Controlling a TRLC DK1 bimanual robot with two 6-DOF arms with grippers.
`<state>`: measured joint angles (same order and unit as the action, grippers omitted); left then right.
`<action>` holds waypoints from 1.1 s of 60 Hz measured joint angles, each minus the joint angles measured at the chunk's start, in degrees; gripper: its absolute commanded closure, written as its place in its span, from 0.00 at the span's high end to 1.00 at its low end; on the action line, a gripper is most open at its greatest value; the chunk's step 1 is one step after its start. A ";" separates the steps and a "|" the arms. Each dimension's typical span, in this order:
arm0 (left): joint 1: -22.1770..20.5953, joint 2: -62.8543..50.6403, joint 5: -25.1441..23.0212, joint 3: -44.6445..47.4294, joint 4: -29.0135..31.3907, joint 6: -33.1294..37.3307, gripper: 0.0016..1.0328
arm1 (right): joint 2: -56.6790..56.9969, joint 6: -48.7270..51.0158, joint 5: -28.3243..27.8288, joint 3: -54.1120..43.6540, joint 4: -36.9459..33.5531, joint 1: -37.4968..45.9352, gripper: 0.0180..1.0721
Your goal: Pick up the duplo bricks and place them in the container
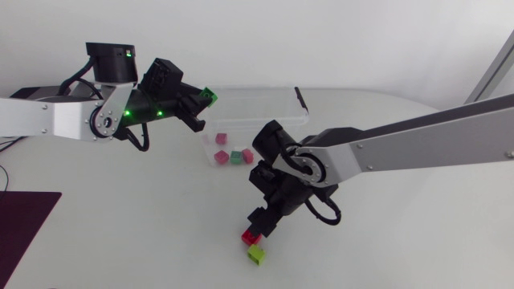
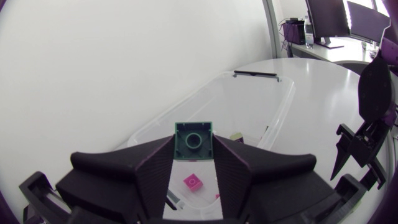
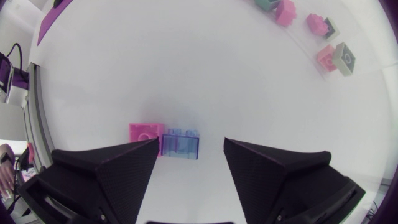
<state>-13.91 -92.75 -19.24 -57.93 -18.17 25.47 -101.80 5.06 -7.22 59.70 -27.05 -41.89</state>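
The left arm [image 1: 48,116] is raised and stretched inward, its jaws clamped on a green brick [image 2: 193,140]. The right arm [image 1: 401,148] is angled steeply downward, its jaws spread apart.

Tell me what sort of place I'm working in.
Likely a robotics lab bench: a plain white table, a left arm and right arm over it, and loose bricks near a clear container.

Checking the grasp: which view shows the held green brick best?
Left wrist view: the green brick sits close, clamped in the left gripper. Head view shows it small; right wrist view not at all.
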 measured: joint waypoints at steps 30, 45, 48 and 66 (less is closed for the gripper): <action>0.02 0.00 0.00 0.00 -0.20 0.00 0.30 | -0.22 0.07 1.51 0.00 0.46 3.13 0.74; 0.02 0.00 0.00 0.00 -0.42 0.00 0.30 | -1.40 0.52 1.49 0.26 0.46 1.42 0.73; 0.02 0.00 0.00 0.00 -0.42 0.00 0.30 | -2.34 0.76 1.51 0.44 0.46 1.29 0.73; -0.26 -5.35 0.50 -6.75 -0.11 -0.09 0.31 | -4.24 1.81 1.49 0.46 1.46 1.55 0.25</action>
<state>-14.17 -98.10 -18.74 -64.69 -18.28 25.39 -106.04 6.87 -5.74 60.16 -25.58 -40.34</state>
